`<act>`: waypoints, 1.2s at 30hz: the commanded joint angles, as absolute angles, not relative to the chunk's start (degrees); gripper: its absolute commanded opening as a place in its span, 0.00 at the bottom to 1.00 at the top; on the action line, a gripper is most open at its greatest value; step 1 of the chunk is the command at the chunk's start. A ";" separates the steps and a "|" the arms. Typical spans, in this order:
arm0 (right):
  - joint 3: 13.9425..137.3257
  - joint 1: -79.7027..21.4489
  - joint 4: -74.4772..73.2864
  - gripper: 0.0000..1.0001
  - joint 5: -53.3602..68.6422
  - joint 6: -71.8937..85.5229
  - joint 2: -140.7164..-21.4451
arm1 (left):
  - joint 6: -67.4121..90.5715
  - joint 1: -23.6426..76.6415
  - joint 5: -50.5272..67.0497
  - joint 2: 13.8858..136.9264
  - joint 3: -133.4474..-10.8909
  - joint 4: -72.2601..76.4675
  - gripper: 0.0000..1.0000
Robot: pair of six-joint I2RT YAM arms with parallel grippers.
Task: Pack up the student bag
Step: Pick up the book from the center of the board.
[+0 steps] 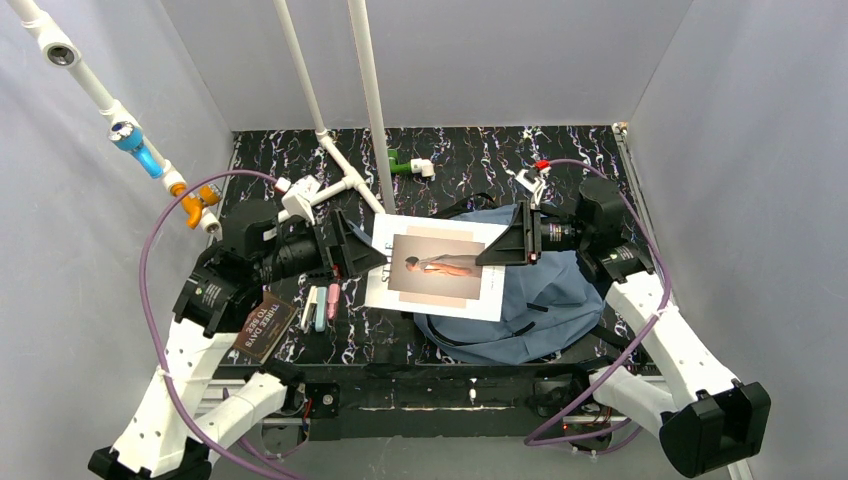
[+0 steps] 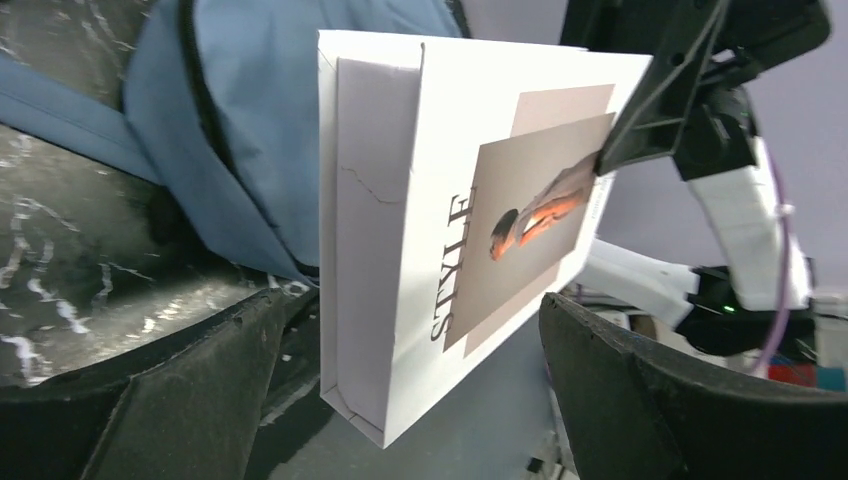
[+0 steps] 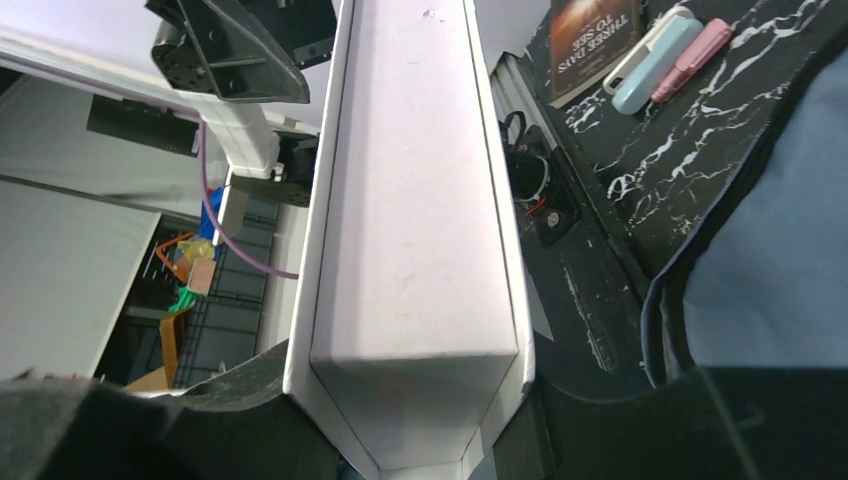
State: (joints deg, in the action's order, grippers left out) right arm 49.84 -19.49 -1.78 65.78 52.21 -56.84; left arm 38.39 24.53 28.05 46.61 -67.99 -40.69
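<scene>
The student bag point(image 1: 545, 300), slate-blue fabric with black straps, lies on the table's right half, also seen in the left wrist view point(image 2: 240, 130) and the right wrist view point(image 3: 770, 250). A white boxed book point(image 1: 440, 268) marked "STYLE" point(image 2: 430, 230) hangs above the table, partly over the bag's left side. My right gripper point(image 1: 503, 248) is shut on its right end, with the fingers pressed against both covers point(image 3: 420, 410). My left gripper point(image 1: 358, 246) stands wide open at the book's left edge point(image 2: 420, 300). Its fingers point(image 2: 200, 390) do not touch the book.
A dark paperback point(image 1: 262, 327) lies at the front left, also in the right wrist view point(image 3: 595, 40). Several pens and highlighters point(image 1: 320, 305) lie beside it point(image 3: 670, 55). White pipe stands point(image 1: 345, 180) and clips point(image 1: 410, 166) stand at the back. Grey walls close in the table.
</scene>
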 commanded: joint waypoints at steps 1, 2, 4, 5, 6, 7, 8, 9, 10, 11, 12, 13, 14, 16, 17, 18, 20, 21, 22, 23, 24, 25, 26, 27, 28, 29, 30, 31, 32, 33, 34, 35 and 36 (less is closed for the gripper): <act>54.05 -19.24 5.22 0.26 69.43 56.51 -53.98 | 44.13 24.30 35.86 45.40 -69.38 -38.57 0.98; 54.63 -19.25 5.41 0.26 69.40 56.62 -53.63 | 44.55 24.31 36.08 44.78 -69.45 -38.51 0.98; 55.48 -19.40 5.77 0.26 69.35 56.85 -53.44 | 44.87 24.30 36.43 43.22 -69.35 -37.36 0.98; 55.67 -19.49 6.20 0.26 69.41 57.25 -53.52 | 45.26 24.26 36.85 42.43 -68.90 -36.18 0.98; 55.86 -19.64 6.96 0.26 69.55 57.81 -53.60 | 46.06 24.30 37.58 41.84 -68.29 -34.81 0.98; 55.99 -19.78 7.92 0.25 69.58 58.71 -53.66 | 46.90 24.26 38.59 41.50 -67.75 -33.20 0.98; 56.10 -20.06 9.20 0.25 69.64 59.64 -53.75 | 47.91 24.26 39.84 41.33 -67.17 -31.65 0.98; 56.22 -20.35 10.42 0.25 69.78 60.70 -53.74 | 48.91 24.27 41.05 41.24 -66.65 -30.21 0.98; 56.55 -20.65 11.43 0.25 69.89 61.46 -53.64 | 49.62 24.30 41.85 41.16 -66.25 -29.16 0.98; 56.96 -20.92 11.72 0.25 69.95 61.67 -53.51 | 49.80 24.29 42.32 41.02 -65.97 -28.41 0.98; 57.48 -21.17 11.84 0.25 70.10 61.73 -53.36 | 49.93 24.26 42.65 40.80 -65.86 -27.71 0.98; 57.89 -21.41 11.91 0.25 70.28 61.70 -53.23 | 49.99 24.26 42.98 40.60 -65.84 -27.21 0.98; 58.30 -21.63 11.95 0.25 70.47 61.70 -53.07 | 50.01 24.29 43.36 40.53 -65.91 -26.82 0.98; 59.26 -21.84 11.89 0.24 71.01 61.78 -52.95 | 49.98 24.26 44.92 40.56 -66.42 -26.40 0.98; 59.64 -21.94 11.75 0.24 71.14 61.83 -52.81 | 49.82 24.26 45.29 40.53 -66.79 -26.68 0.98; 60.01 -22.01 11.63 0.24 71.17 61.79 -52.61 | 49.27 24.29 45.07 40.41 -67.51 -27.34 0.98; 60.76 -22.06 11.60 0.23 71.32 61.92 -52.26 | 48.02 24.26 43.44 39.76 -69.02 -29.61 0.98; 61.11 -22.06 11.60 0.23 71.36 62.06 -52.16 | 47.37 24.30 42.43 39.42 -69.71 -30.44 0.98; 61.55 -22.06 11.60 0.23 71.38 62.13 -52.16 | 46.98 24.29 42.03 39.06 -70.13 -30.63 0.98; 62.04 -22.10 11.67 0.23 71.41 62.24 -52.27 | 47.46 24.28 42.16 38.89 -70.22 -30.24 0.98; 62.50 -22.12 11.87 0.23 71.39 62.43 -52.32 | 48.68 24.28 42.92 38.85 -69.88 -29.29 0.98; 62.91 -22.15 12.01 0.23 71.44 62.52 -52.49 | 50.18 24.34 44.06 38.91 -69.38 -26.96 0.98; 63.31 -22.15 12.08 0.23 71.54 62.65 -52.63 | 52.25 24.27 45.65 39.05 -68.50 -25.46 0.98; 63.58 -22.21 12.31 0.23 71.55 62.78 -52.83 | 54.44 24.27 47.15 39.11 -67.44 -21.68 0.98; 63.90 -22.23 12.46 0.23 71.54 62.90 -53.06 | 56.84 24.26 48.93 39.11 -66.08 -18.56 0.98; 64.04 -22.24 12.62 0.23 71.54 63.00 -53.24 | 58.73 24.27 49.90 39.11 -64.64 -15.83 0.98; 64.07 -22.24 12.77 0.23 71.42 62.99 -53.38 | 60.09 24.26 50.59 39.11 -63.96 -13.75 0.98; 64.07 -22.24 12.89 0.23 71.20 63.08 -53.57 | 61.14 24.29 51.07 39.09 -63.57 -12.31 0.98; 63.95 -22.24 13.04 0.23 71.07 63.10 -53.63 | 62.21 24.26 51.52 39.15 -63.34 -11.07 0.98; 63.79 -22.24 13.15 0.23 70.84 63.05 -53.81 | 62.81 24.29 51.85 39.24 -63.11 -10.09 0.98; 63.66 -22.19 13.37 0.23 70.72 63.14 -53.96 | 63.02 24.28 52.08 39.28 -63.06 -9.67 0.98; 63.49 -22.23 13.56 0.23 70.62 63.13 -54.06 | 62.90 24.26 52.30 39.29 -63.08 -9.45 0.97; 63.29 -22.24 13.76 0.23 70.44 63.19 -54.23 | 62.68 24.28 52.33 39.29 -62.96 -9.40 0.96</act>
